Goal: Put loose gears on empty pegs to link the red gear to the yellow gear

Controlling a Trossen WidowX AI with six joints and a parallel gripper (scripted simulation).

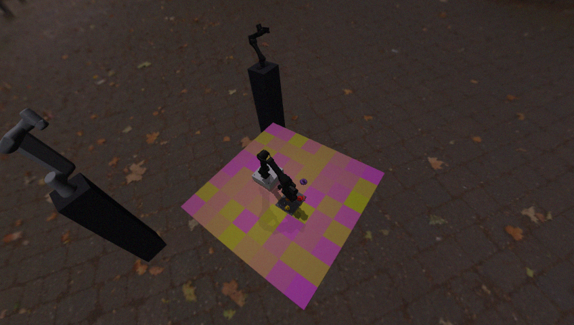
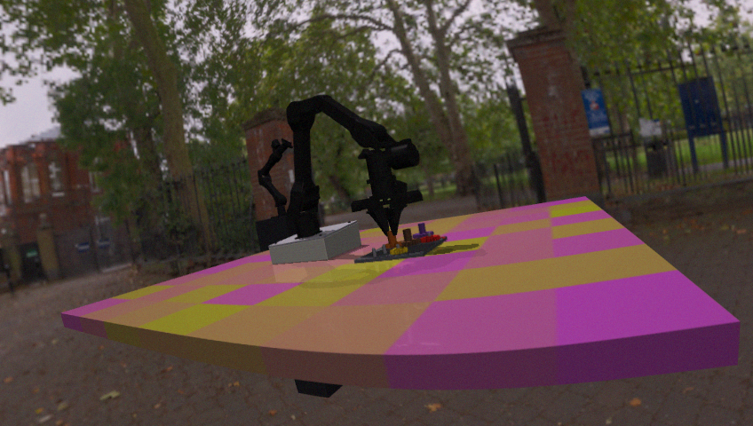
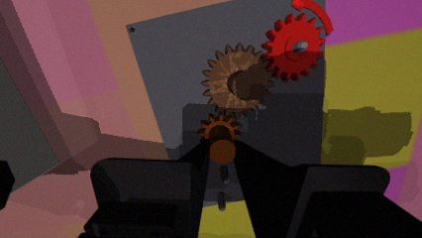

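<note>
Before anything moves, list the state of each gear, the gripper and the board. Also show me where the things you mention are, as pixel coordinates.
Gripper [image 2: 392, 233] [image 3: 221, 145]: shut on the orange gear, low over the board.
Orange gear [image 2: 391, 238] [image 3: 222, 151]: held upright by its knob; seating unclear.
Brown gear [image 2: 407, 235] [image 3: 221, 89]: on the board, beside the red gear.
Red gear [image 1: 301, 198] [image 3: 283, 54]: on its peg.
Yellow gear [image 1: 288, 207] [image 2: 398, 251]: on its peg.
Purple gear [image 1: 303, 181] [image 2: 421, 230]: loose, off the board.
Grey board [image 1: 281, 206] [image 2: 366, 260] [image 3: 158, 64]: flat on the table.

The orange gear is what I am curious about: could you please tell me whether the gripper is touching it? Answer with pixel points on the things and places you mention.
Touching. The wrist view shows the gripper [image 1: 290, 198] [image 2: 391, 233] [image 3: 221, 145] shut on the orange gear [image 2: 391, 240] [image 3: 223, 153], its knob between the fingers.
</note>
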